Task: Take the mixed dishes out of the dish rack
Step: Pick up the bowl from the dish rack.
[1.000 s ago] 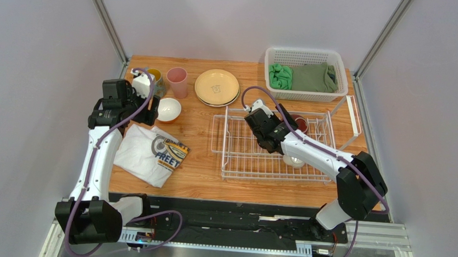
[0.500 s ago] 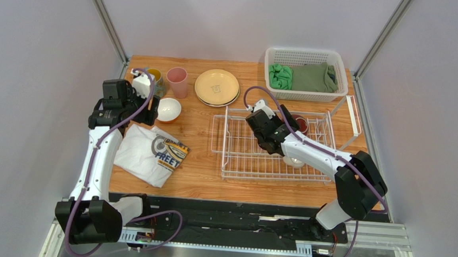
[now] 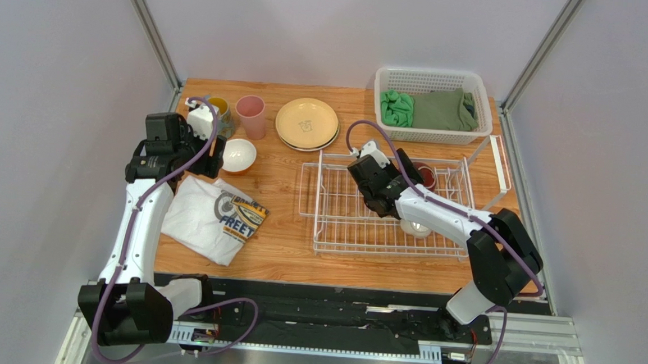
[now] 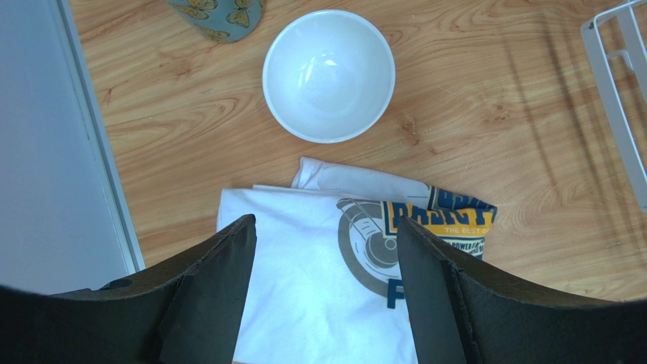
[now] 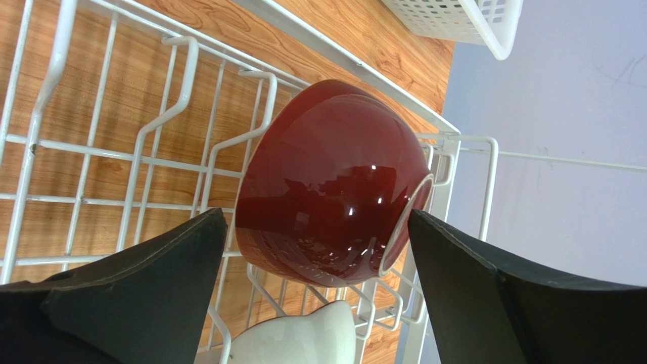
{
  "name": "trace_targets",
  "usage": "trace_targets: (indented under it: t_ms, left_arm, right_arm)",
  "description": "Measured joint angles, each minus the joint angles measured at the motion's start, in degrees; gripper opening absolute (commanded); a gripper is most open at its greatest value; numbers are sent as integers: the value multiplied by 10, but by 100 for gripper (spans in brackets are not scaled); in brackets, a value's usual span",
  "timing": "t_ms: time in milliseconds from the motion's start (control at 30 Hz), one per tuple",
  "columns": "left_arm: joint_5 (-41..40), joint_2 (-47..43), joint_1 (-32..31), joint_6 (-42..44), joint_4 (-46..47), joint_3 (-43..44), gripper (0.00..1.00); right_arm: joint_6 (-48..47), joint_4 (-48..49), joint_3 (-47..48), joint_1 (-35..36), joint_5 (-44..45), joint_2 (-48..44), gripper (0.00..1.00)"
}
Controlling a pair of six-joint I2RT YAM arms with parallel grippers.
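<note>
One dish rack [image 3: 333, 225], one basket [image 3: 432, 73], one dark red bowl [image 5: 326, 189], one pink cup [image 3: 250, 114], one T-shirt [image 3: 203, 217], two green cloths [image 3: 397, 108]

We are looking at a robot test cell in a lab. Plain pale panels [image 3: 353, 32] close in a small wooden surface [image 3: 285, 188] on three sides, and bare metal posts [image 3: 147, 23] join them at the corners. A left arm [image 3: 135, 221] and a right arm [image 3: 443, 219], both white and black, are bolted to a rail [image 3: 319, 315] at the near edge. Household goods are laid out on the wood like props: a dish rack [image 3: 365, 250], plates [image 3: 306, 123], a basket [image 3: 427, 77] and a T-shirt [image 3: 207, 217].
</note>
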Motion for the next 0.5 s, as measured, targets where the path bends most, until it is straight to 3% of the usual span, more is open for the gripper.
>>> trace_targets:
  t_ms: [500]
  left_arm:
    - [-3, 0, 0, 3, 0, 0, 76]
  right_arm:
    - [4, 34, -5, -1, 35, 28, 96]
